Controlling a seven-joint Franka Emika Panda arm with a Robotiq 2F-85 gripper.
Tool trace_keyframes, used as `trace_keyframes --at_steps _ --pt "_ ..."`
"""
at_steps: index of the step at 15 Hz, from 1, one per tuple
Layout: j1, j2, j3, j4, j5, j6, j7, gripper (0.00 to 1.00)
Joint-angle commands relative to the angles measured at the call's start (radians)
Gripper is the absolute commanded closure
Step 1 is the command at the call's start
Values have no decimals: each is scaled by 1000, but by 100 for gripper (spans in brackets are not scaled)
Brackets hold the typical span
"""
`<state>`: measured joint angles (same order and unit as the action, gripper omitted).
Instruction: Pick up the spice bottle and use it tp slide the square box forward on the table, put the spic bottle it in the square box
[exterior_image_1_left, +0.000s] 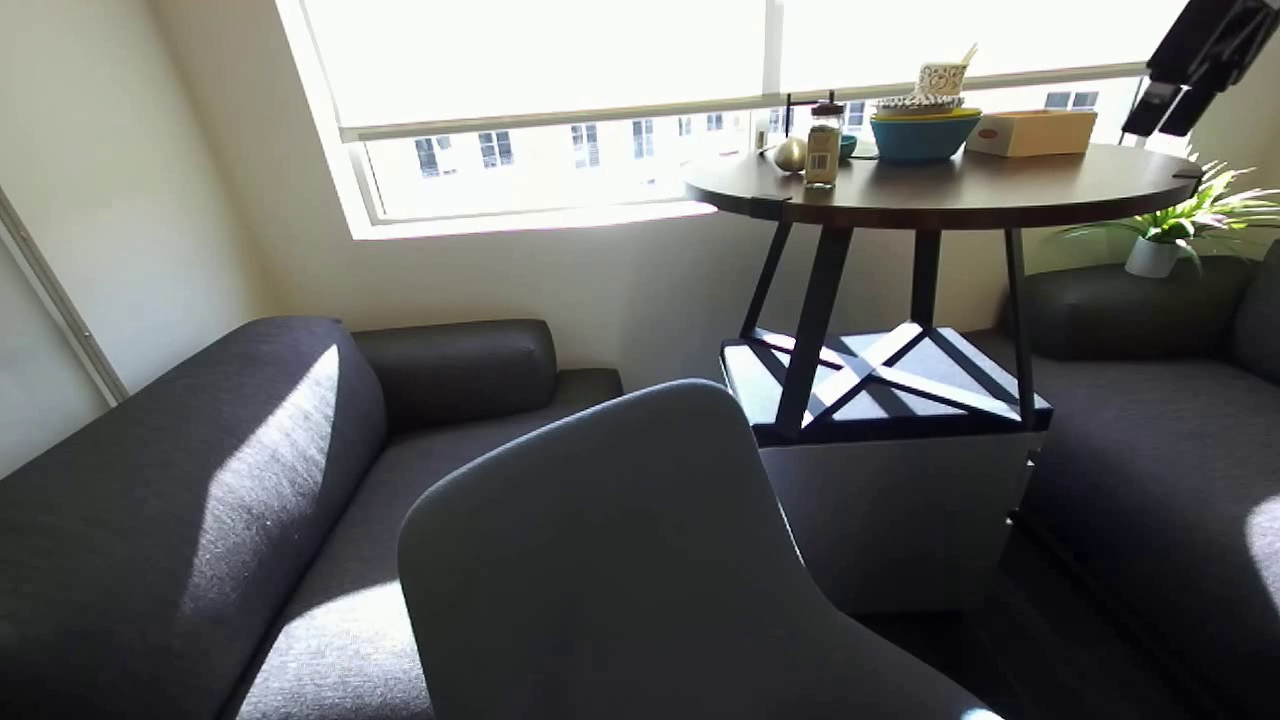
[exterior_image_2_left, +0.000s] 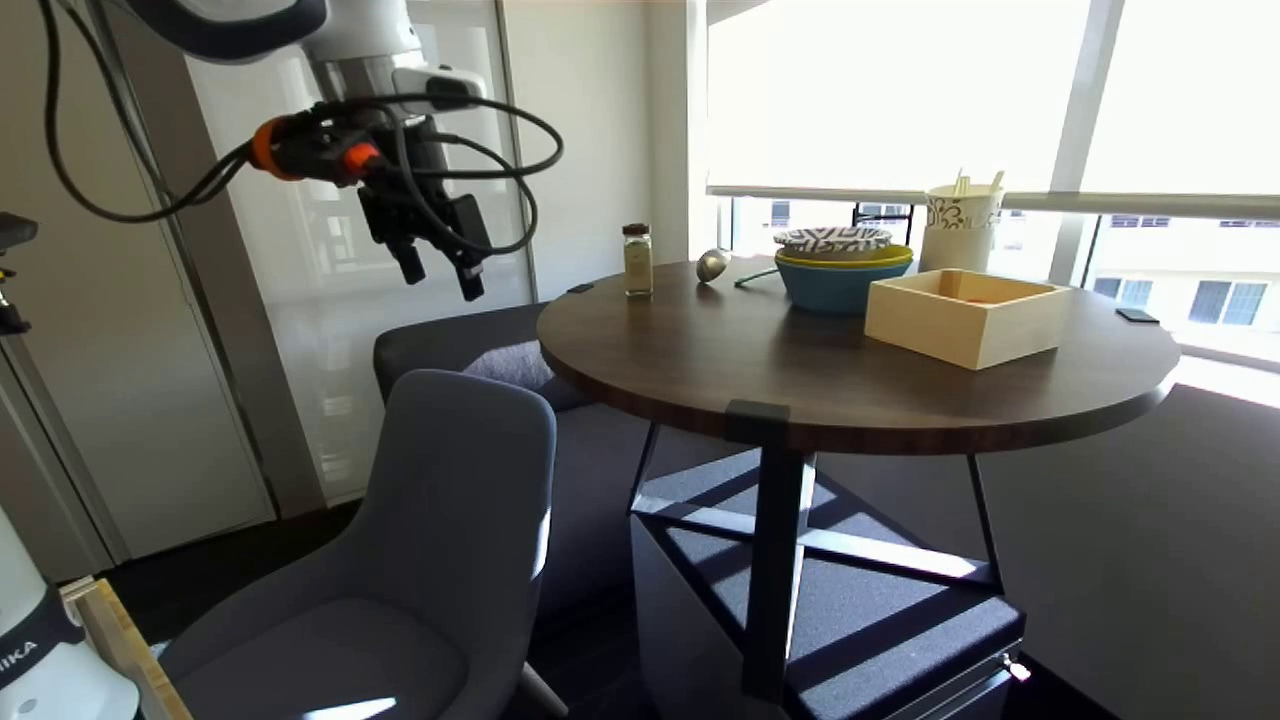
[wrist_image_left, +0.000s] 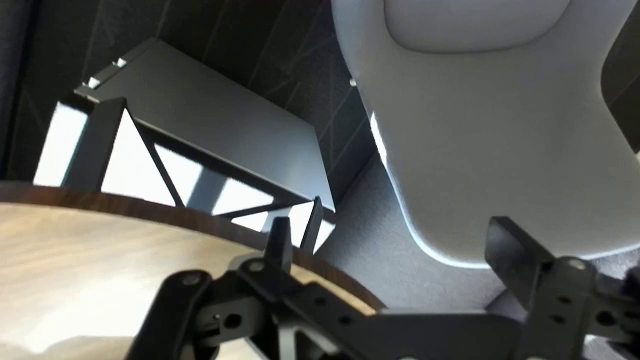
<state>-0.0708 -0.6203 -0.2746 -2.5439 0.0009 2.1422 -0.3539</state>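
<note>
1. Gripper (exterior_image_2_left: 442, 282): fingers spread wide apart, tips angled down. Hung at upper left of the frame in an exterior view, apart from the table (exterior_image_2_left: 750, 360).
2. Wrist view: table edge ran across lower left; grey chair (wrist_image_left: 490, 150) filled upper right, the finger at frame right showing against it.
3. Spice bottle (exterior_image_2_left: 638, 265): upright on the table, dark cap, pale contents. Upper middle of the frame in an exterior view, near the tabletop's upper left rim.
4. Square box (exterior_image_2_left: 920, 325): on the table, right of centre in an exterior view, mouth up, something reddish inside, too little visible to identify. Well apart from the bottle.
5. Blue bowl (exterior_image_2_left: 835, 290) stood between bottle and box in both exterior views, yellow bowl (exterior_image_2_left: 850, 263) and patterned bowl (exterior_image_2_left: 832, 238) stacked on it. Couldn't tell if it touched the box.
6. Patterned cup (exterior_image_2_left: 960, 225) held utensils (exterior_image_2_left: 997, 182), behind the box in an exterior view.
7. Metallic round item (exterior_image_2_left: 712, 265): on table, near the bottle; identity unclear.
8. Grey cabinet (exterior_image_1_left: 890, 520) sat below the tabletop, sunlight striping its top. Plant (exterior_image_1_left: 1215, 205) stood near the frame's right edge.
</note>
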Motion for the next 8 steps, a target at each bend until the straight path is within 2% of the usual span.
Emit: trace_keyframes --at_steps 1,4,8 --pt "32 47 45 124 46 50 42 0" --pt "16 154 100 265 14 121 149 0" --pt "11 328 157 479 -2 107 264 0"
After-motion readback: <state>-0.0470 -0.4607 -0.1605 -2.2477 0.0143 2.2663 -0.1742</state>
